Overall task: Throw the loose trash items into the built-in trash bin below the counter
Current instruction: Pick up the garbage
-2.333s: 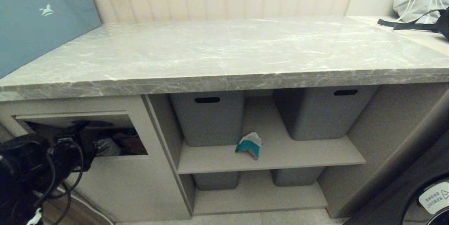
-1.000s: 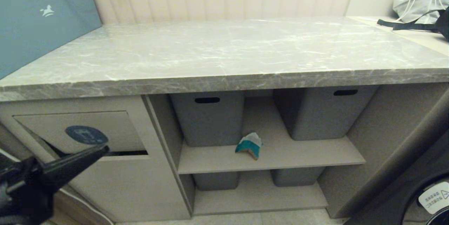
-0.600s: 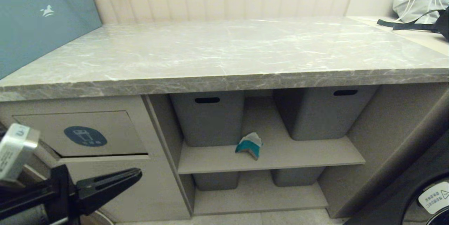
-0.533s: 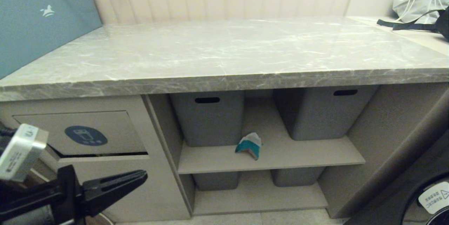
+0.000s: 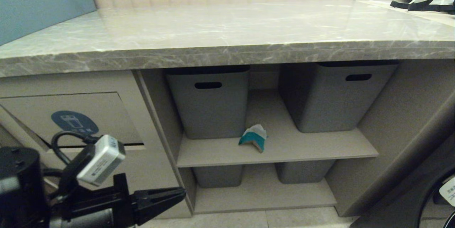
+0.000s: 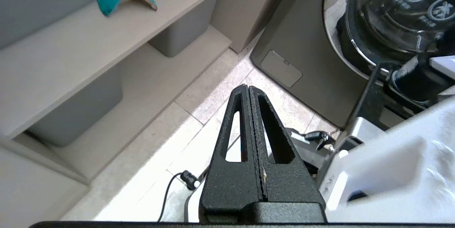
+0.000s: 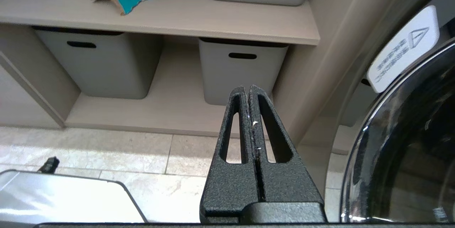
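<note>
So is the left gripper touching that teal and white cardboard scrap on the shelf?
Apart. The head view shows the left gripper shut, low by the cabinet front, with bare shelf between it and the scrap, which lies between the two grey tubs.

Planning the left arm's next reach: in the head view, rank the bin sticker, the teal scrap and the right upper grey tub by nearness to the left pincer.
1. teal scrap: on the middle shelf, between the upper tubs, nearest.
2. bin sticker: on the flap, up and left of the shut left pincer.
3. right upper grey tub: far right of that shelf, farthest.
</note>
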`<state>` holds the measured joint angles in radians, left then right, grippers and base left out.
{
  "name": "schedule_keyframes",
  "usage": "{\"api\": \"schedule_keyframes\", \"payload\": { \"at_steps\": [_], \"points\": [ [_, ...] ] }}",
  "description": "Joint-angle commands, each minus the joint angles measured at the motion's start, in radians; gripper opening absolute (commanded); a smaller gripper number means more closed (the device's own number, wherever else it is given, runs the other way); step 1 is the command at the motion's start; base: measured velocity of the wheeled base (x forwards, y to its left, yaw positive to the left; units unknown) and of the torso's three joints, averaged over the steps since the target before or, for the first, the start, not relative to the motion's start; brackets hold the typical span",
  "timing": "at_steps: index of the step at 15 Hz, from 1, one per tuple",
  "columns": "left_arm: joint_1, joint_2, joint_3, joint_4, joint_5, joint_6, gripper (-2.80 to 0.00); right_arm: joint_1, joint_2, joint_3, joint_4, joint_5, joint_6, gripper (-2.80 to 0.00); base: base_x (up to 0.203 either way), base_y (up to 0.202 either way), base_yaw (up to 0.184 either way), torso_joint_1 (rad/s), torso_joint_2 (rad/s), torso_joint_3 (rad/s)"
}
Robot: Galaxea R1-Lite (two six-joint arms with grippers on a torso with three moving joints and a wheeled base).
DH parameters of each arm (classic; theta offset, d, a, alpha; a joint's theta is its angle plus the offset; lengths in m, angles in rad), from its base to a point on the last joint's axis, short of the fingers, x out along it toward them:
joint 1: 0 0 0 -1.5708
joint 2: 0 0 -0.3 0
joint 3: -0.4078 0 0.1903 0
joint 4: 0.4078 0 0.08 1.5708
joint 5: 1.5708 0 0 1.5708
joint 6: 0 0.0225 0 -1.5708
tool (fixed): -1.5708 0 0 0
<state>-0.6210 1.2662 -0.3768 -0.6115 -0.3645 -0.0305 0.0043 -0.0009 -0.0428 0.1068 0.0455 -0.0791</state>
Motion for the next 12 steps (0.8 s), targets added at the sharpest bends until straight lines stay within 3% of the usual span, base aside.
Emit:
{"api": "schedule_keyframes", "payload": {
  "at_steps": [1,3,7,9,12],
  "points": [
    [-0.009,0.132,-0.033,-0.025,-0.004,-0.007,-2.8,0.0,-0.001,0.0,0.001,0.0,-0.001,-2.8,0.0,0.0,0.0,-0.026,0.1,0.043],
    [-0.036,0.232,-0.111,-0.069,-0.012,-0.064,-2.8,0.0,-0.001,0.0,0.001,0.0,-0.001,-2.8,0.0,0.0,0.0,-0.004,0.05,0.04],
    [-0.077,0.374,-0.239,-0.087,-0.014,-0.361,-2.8,0.0,-0.001,0.001,-0.001,0.002,0.006,-2.8,0.0,0.0,0.0,0.001,0.01,0.004],
    [-0.117,0.429,-0.267,-0.088,-0.005,-0.461,-2.8,0.0,-0.001,0.001,-0.001,0.002,0.006,-2.8,0.0,0.0,0.0,0.0,0.0,0.0],
    [-0.191,0.53,-0.3,-0.088,0.075,-0.616,-2.8,0.0,-0.001,0.001,-0.001,0.002,0.006,-2.8,0.0,0.0,0.0,0.0,0.0,0.0]
  ]
}}
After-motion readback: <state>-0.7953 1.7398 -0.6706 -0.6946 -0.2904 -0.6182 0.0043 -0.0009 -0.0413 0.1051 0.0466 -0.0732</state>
